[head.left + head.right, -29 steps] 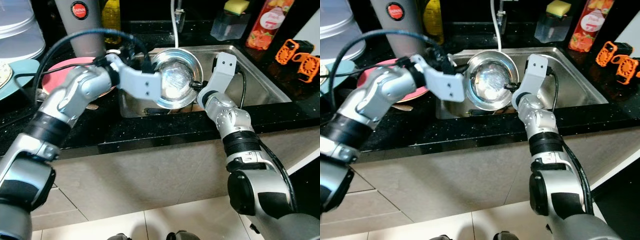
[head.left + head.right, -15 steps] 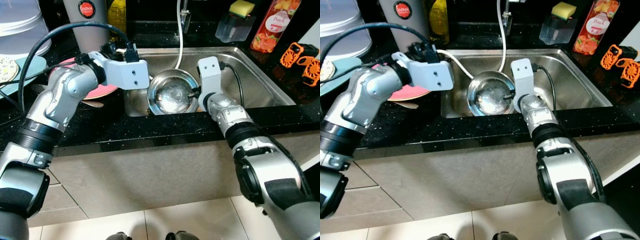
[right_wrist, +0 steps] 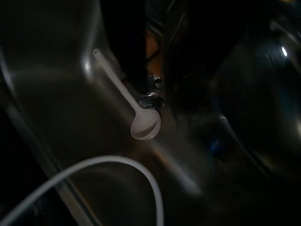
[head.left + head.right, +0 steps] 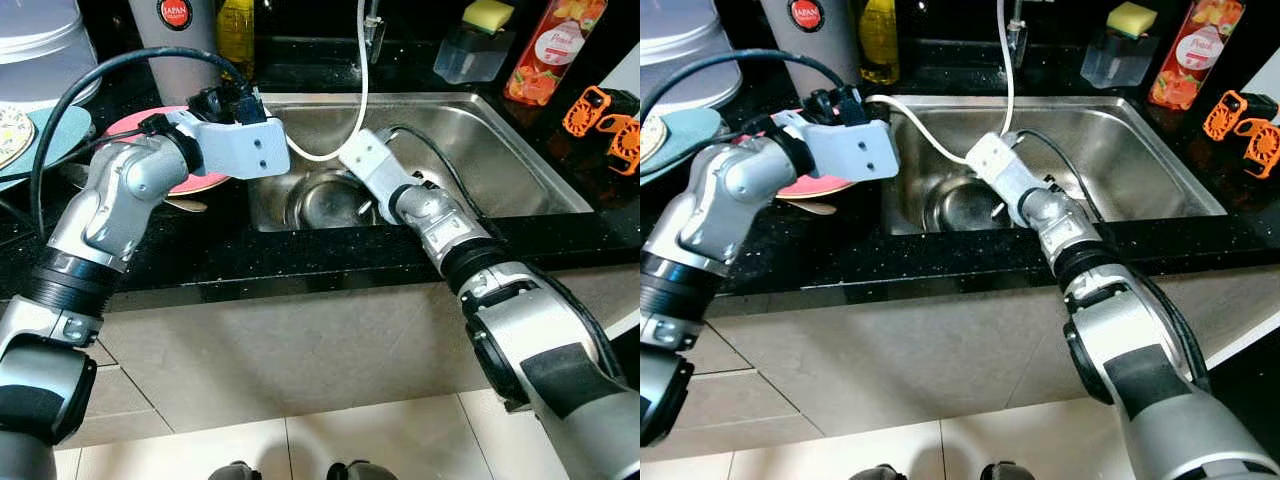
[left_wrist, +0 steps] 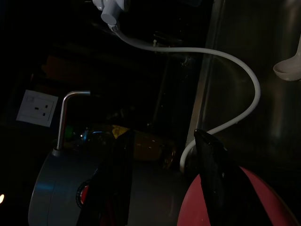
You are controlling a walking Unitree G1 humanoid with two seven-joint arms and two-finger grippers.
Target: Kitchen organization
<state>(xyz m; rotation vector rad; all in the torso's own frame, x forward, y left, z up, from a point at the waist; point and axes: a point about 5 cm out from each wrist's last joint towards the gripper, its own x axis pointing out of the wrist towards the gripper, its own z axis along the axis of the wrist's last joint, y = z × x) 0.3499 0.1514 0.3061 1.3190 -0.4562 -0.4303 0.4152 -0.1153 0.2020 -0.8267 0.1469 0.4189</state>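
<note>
Steel sink (image 4: 520,150) set in a black counter (image 4: 300,255), robot standing in front with both arms reaching over it. Steel bowl (image 4: 325,200) sits low in the sink basin near the front wall, upright, partly hidden by the right arm. Right gripper (image 4: 985,212) is down inside the sink just beside the bowl's rim; can't tell if its fingers are apart or closed, or whether they touch the bowl, wrist view too dark. That wrist view shows a white ladle (image 3: 136,110) lying against the sink's wall. Left gripper (image 5: 162,183) hovers over the sink's left edge, above the counter, holding nothing; its two black fingers (image 5: 214,174) stand apart, moderately wide. A white hose (image 4: 355,90) hangs from the faucet area and loops across the sink toward the left wrist. Pink plate (image 4: 205,180) on the counter left of the sink, under the left arm. Grey thermos (image 4: 175,40) with a red label behind it, yellow bottle (image 4: 237,30) beside that. Sponge holder (image 4: 470,45), orange soap bottle (image 4: 550,50) and orange clips (image 4: 605,120) behind and right of the sink.
</note>
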